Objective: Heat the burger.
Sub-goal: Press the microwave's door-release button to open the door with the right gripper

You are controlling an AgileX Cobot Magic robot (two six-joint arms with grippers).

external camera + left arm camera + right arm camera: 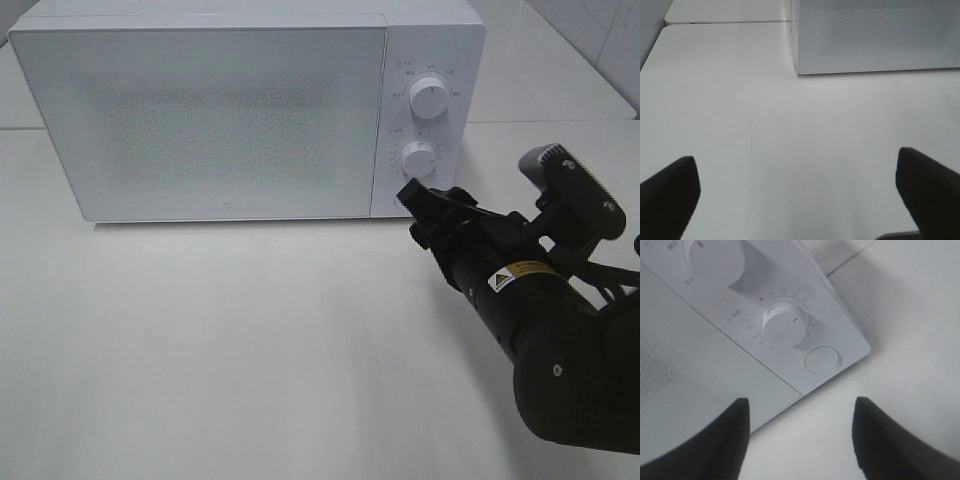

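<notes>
Right end effector (801, 402) hangs open and empty, right by the lower knob (785, 325) of the closed microwave (230, 110). Left end effector (795, 155) is wide open too, over the surface (790, 100).

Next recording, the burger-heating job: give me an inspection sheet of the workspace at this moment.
Surface: white table, bare in front of the microwave.
Job's things: burger not in view; white microwave with its door closed.
Clutter: nothing seen.
Grippers: left gripper open above the table, holding nothing; right gripper open and empty, close to the lower knob and round button.
Cables: black cable on the right arm.
Surroundings: tiled wall behind, at the right.
</notes>
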